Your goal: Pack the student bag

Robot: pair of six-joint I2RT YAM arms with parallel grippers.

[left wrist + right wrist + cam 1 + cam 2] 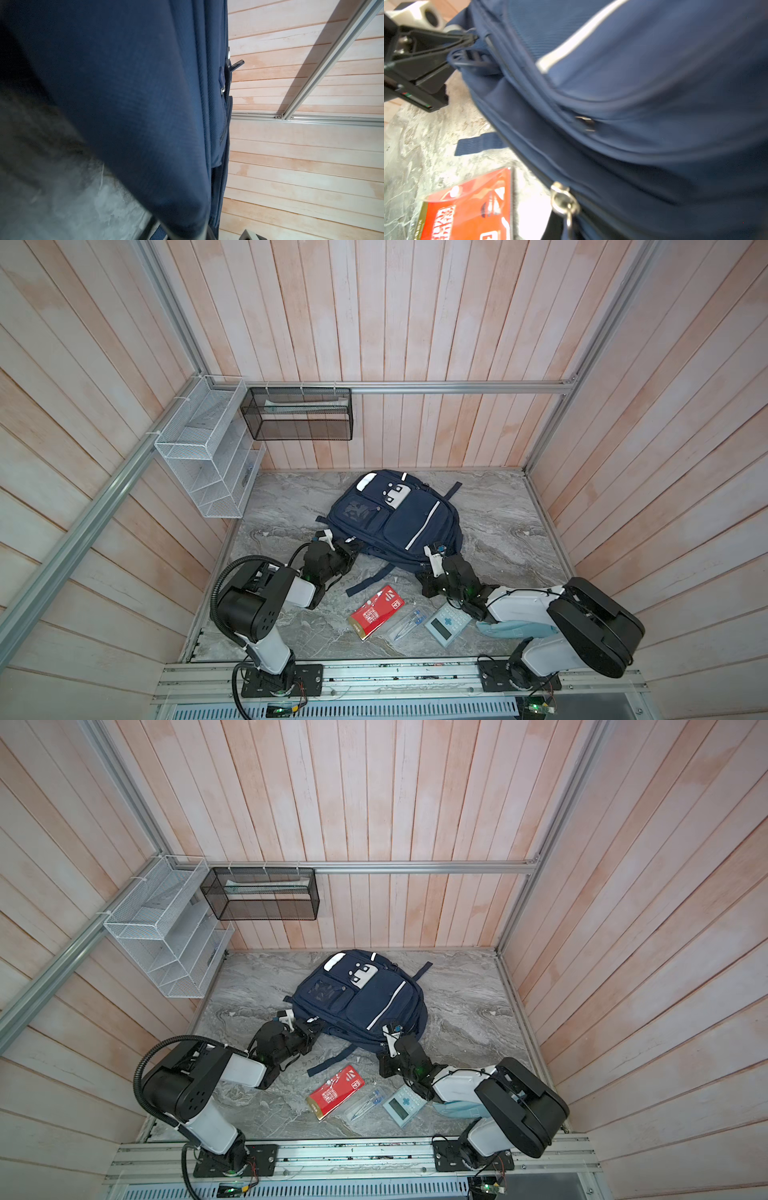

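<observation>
The student bag, navy with white stripes, lies front side up in the middle of the marble table in both top views. My left gripper is at its near left edge, shut on a fold of the bag's fabric. The right wrist view shows its fingertips pinched together on the bag by a strap loop. My right gripper is at the bag's near right edge. It is shut on a metal zipper pull of the bag. Navy fabric fills much of the left wrist view and hides that gripper's jaws.
In front of the bag lie a red packet, a clear case with a compass and a calculator. A light-blue pouch lies under my right arm. A white wire rack and a black mesh basket hang at the back left.
</observation>
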